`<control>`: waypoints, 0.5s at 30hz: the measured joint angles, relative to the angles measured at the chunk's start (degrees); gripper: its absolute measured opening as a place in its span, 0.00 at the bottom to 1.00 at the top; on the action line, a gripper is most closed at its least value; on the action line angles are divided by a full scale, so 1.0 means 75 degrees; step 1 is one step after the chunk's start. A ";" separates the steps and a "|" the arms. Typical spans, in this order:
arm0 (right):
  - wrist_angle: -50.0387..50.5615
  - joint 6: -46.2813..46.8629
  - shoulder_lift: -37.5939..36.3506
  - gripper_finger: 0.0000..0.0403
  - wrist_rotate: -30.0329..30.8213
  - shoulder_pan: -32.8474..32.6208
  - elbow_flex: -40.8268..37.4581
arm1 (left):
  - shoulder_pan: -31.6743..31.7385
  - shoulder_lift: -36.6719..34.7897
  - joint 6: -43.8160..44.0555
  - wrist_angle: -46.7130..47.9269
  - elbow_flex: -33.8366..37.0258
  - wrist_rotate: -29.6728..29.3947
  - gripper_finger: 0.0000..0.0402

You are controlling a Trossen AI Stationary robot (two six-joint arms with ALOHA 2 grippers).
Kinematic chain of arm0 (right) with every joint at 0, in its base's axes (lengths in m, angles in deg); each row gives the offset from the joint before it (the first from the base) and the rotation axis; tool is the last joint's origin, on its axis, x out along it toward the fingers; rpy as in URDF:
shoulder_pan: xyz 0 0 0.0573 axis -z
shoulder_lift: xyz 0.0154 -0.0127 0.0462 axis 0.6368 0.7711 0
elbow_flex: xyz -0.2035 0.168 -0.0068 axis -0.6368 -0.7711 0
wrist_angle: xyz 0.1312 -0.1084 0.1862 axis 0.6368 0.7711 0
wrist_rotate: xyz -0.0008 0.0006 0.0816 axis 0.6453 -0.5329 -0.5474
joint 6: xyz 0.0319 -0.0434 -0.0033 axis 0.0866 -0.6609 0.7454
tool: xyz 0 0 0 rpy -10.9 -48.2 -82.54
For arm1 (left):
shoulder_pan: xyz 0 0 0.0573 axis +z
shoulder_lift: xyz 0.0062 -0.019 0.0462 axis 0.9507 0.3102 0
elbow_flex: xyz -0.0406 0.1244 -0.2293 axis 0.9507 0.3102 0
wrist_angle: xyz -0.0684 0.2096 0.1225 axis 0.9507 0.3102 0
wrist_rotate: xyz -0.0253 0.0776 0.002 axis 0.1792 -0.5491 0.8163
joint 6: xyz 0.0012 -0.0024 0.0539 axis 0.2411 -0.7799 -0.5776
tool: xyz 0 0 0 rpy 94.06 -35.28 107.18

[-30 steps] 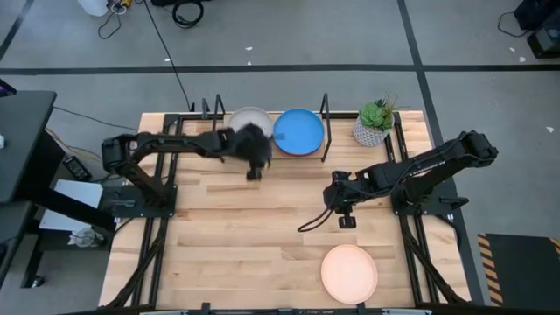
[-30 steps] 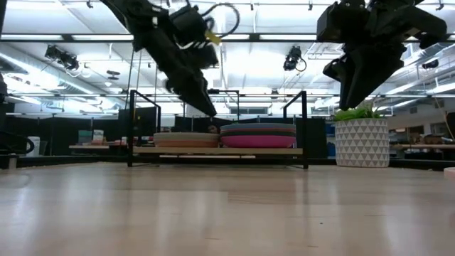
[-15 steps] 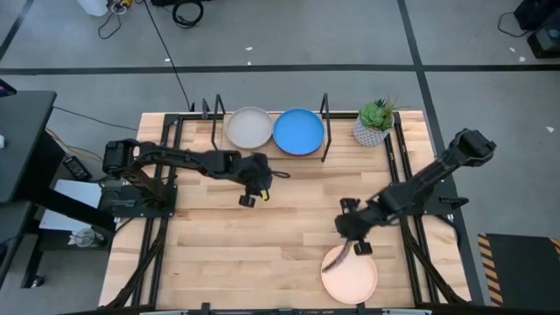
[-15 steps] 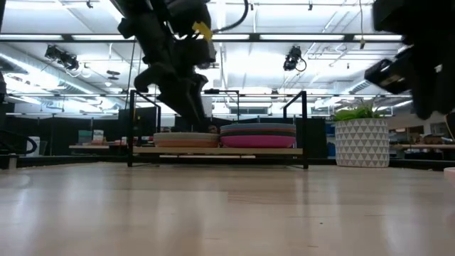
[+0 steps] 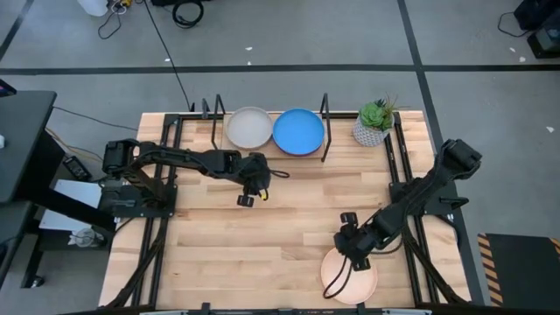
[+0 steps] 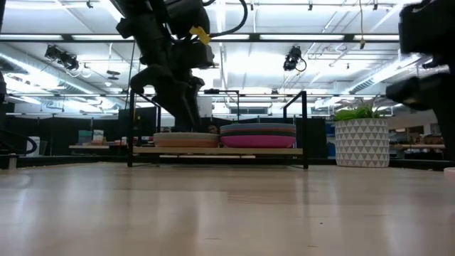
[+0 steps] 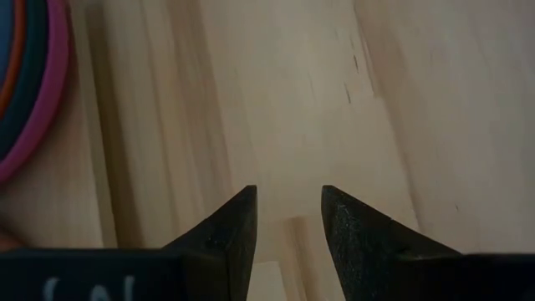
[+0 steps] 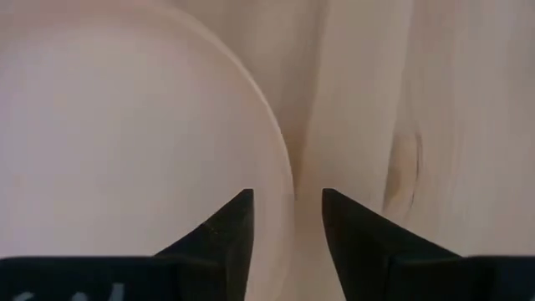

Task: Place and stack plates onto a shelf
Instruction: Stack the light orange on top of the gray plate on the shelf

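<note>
Right gripper (image 5: pixel 348 255) has its jaws parted with nothing between them, straddling the rim of the peach plate (image 8: pixel 125 134) in the right wrist view; in the high view it hangs over that plate's 12 o'clock edge, plate lying flat on the tabletop (image 5: pixel 262 236) at its near-right part. To do the pick well, I judge: one finger over the rim, one outside, drop low, close on the lip, lift level. Plate sits close to the table's near edge, so little room at 6 o'clock; open wood from 9 to 12 o'clock toward the shelf (image 5: pixel 325 131). Shelf at the far edge holds two stacks, grey plate (image 5: pixel 248 128) and bright blue plate (image 5: pixel 298 131) on top. Potted plant (image 5: pixel 375 121) just beside the shelf at 3 o'clock. Left gripper (image 5: pixel 248 194), jaws apart and empty, waits in front of the shelf, in the carry lane.
</note>
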 joint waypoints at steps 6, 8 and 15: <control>0.1092 -0.0187 0.0824 0.42 0.0704 0.0147 0.0407 | -0.0020 -0.0003 -0.0037 0.0047 0.0000 0.0000 0.35; 0.1671 -0.0198 0.0964 0.42 0.1587 0.0334 0.0525 | -0.0063 -0.0003 -0.0074 0.0000 0.0000 0.0000 0.35; 0.2574 -0.0351 0.0579 0.42 0.3710 0.1309 0.0847 | -0.0310 -0.0003 -0.0297 -0.0911 -0.0003 0.0108 0.35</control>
